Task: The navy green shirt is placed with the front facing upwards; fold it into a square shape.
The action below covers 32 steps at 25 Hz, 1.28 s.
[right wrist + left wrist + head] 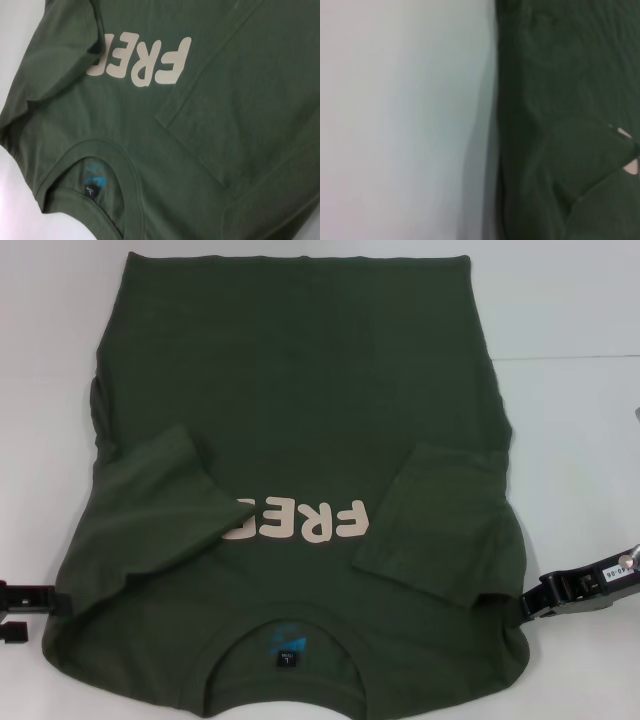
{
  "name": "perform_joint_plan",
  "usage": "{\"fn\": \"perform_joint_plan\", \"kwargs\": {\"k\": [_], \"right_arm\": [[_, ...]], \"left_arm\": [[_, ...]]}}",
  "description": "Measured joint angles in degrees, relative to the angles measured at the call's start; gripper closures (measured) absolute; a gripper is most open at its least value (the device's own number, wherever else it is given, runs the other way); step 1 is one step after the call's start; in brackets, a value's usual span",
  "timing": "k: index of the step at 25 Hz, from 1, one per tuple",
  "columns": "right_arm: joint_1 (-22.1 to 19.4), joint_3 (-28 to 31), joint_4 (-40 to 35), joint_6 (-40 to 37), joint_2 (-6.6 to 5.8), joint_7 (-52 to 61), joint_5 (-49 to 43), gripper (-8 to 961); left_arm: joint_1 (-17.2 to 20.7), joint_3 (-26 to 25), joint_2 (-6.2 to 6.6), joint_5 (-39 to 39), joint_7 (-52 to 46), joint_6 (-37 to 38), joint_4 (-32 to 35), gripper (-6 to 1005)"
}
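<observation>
1. The navy green shirt [300, 440] lies front up on the white table [570, 320], collar [285, 625] nearest the robot and hem at the far edge of the head view.
2. Both sleeves are folded in over the chest: the one on the robot's left [150, 510] covers the end of the cream "FREE!" lettering [310, 520], the one on the right [440, 525] lies just beside the lettering's other end.
3. The left gripper [25, 602] sits at the shirt's left edge near the shoulder; the right gripper [575, 592] sits at the right edge near the other shoulder, its tip at the cloth.
4. Bare table shows on both sides of the shirt and beyond the hem on the right; the side edges run roughly straight down to the shoulders.
5. Neither gripper's fingertips show plainly, so I cannot tell how far either is open or whether it has hold of the cloth.
6. The left wrist view shows only the shirt's edge [560, 125] against the table [395, 120], blurred.
7. The right wrist view shows the lettering [140, 62], the collar with a blue label inside [92, 177] and the folded right sleeve [235, 100].
8. The collar's near rim shows close to the bottom of the head view.
</observation>
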Motion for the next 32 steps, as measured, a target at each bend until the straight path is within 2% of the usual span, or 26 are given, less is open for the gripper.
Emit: {"fn": "perform_joint_plan", "kwargs": {"k": [12, 23, 32], "right_arm": [[0.0, 0.0, 0.0, -0.3, 0.01, 0.0, 0.0, 922], [0.0, 0.0, 0.0, -0.3, 0.00, 0.0, 0.0, 923], [-0.2, 0.0, 0.0, -0.3, 0.00, 0.0, 0.0, 923]], "left_arm": [[-1.7, 1.3, 0.42, 1.9, -0.3, -3.5, -4.8, 175], [-1.8, 1.3, 0.47, 4.0, -0.7, -3.5, -5.0, 176], [-1.6, 3.0, 0.04, 4.3, 0.0, -3.6, -4.5, 320]]}}
